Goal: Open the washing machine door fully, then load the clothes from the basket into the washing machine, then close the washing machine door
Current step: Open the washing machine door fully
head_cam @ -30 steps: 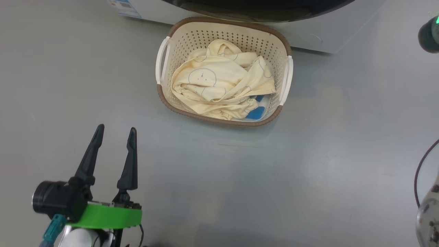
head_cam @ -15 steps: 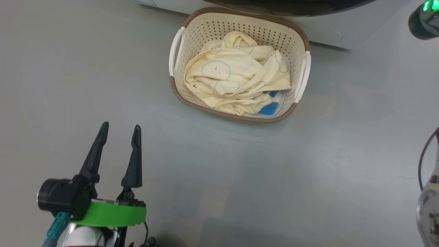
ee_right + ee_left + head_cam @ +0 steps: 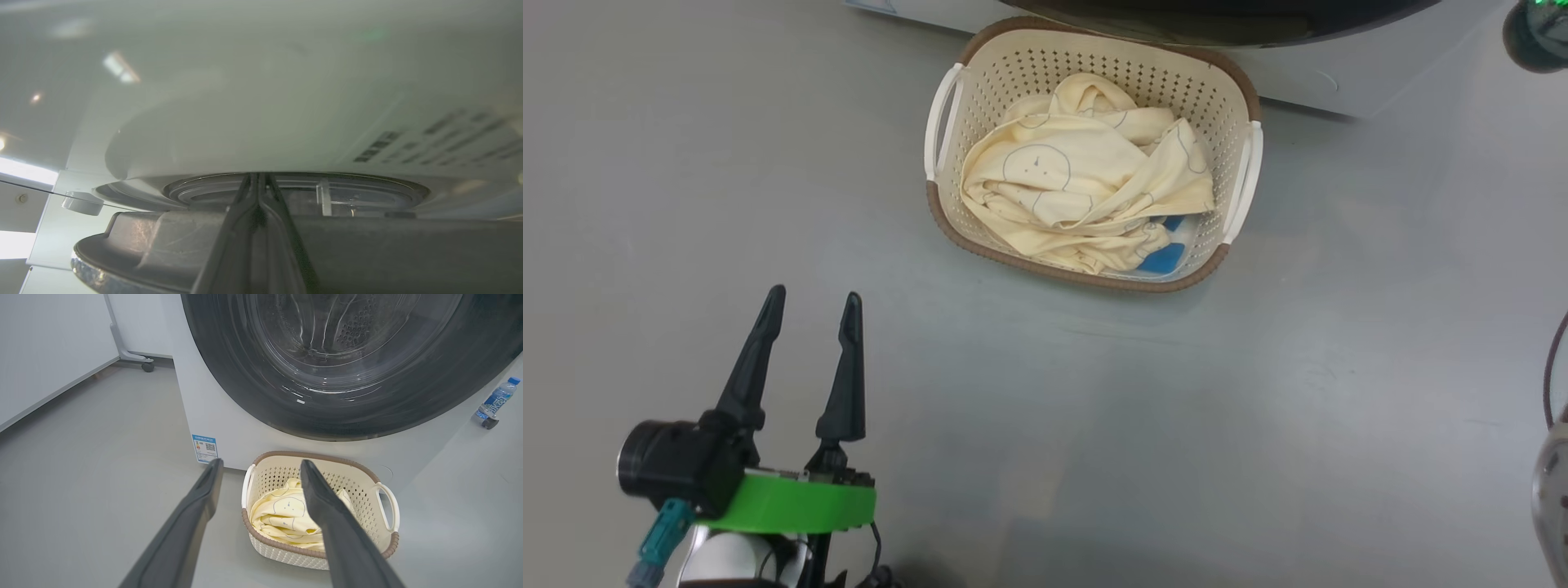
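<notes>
Grey floor (image 3: 1258, 408); basket (image 3: 1094, 77) of clothes (image 3: 1078, 196) well ahead of empty, wide-spread left hand (image 3: 813, 296).

The basket (image 3: 1086, 278) is set on the floor (image 3: 1258, 408), just before the washing machine (image 3: 1307, 77) and below the washing machine door (image 3: 347, 355). The clothes (image 3: 1078, 196) are heaped in the basket. The left gripper (image 3: 813, 298) is held nearer and to the left, well apart from the basket. A label sticker (image 3: 205, 448) is placed on the machine's front, left of the basket. A bottle (image 3: 496, 398) is seen right of the machine.
</notes>
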